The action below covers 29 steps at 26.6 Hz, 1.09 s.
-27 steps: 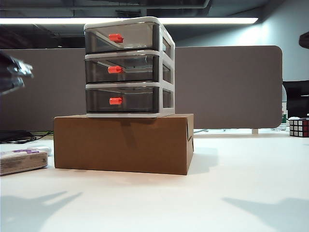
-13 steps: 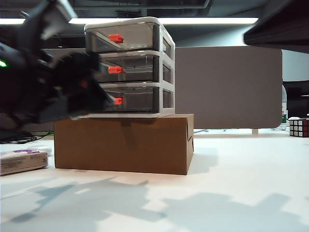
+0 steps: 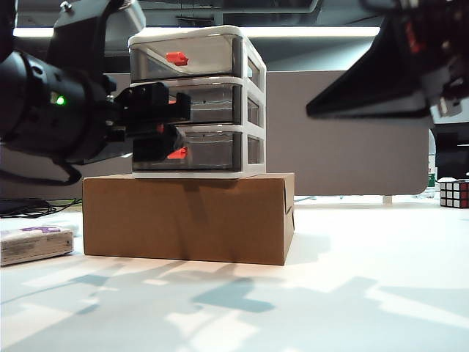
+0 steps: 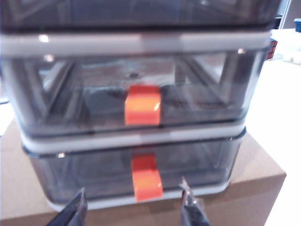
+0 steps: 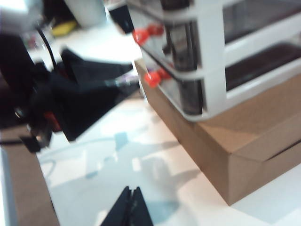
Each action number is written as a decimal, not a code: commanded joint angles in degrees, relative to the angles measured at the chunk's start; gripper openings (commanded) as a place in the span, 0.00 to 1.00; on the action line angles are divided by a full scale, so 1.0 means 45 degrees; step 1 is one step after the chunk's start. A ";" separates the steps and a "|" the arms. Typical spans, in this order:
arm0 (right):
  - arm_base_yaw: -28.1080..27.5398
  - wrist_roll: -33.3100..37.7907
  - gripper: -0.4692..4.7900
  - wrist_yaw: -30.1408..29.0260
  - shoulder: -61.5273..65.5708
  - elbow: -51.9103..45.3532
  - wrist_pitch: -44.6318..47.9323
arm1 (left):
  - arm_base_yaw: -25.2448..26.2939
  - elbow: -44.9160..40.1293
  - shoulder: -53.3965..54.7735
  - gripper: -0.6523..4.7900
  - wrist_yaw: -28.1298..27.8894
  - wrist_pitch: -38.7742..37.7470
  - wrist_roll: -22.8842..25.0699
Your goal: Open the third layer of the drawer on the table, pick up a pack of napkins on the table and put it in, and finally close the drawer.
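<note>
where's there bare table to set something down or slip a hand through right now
Bare table lies right of the cardboard box, out to the puzzle cube, and across the front. The left is tighter: the pack of napkins lies beside the box. The drawer front is crowded, with the open left gripper astride the lowest knob. The shut right gripper hovers over the table.

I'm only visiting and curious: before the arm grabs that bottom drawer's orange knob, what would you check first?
1. Left gripper open: ok.
2. Fingers straddle the third layer's knob: ok, one either side.
3. Knob touched yet: cannot tell.
4. Third layer shut, ready to pull: ok.
5. Right gripper out of the way, shut, off to the side: ok.
6. Pack of napkins waiting on the table: ok.
</note>
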 commanded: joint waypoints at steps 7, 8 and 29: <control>0.0092 -0.0758 0.08 -0.0389 0.1360 0.0957 0.1171 | -0.0121 0.0913 0.1375 0.57 -0.0544 0.0432 0.0296; 0.0092 -0.0763 0.08 -0.0389 0.1360 0.0991 0.1239 | -0.0121 0.0913 0.1676 0.57 -0.0685 0.0767 0.0126; 0.0092 -0.1093 0.08 -0.0350 0.1409 0.0996 0.1321 | -0.0102 0.1462 0.3147 0.33 -0.0986 0.2229 0.0053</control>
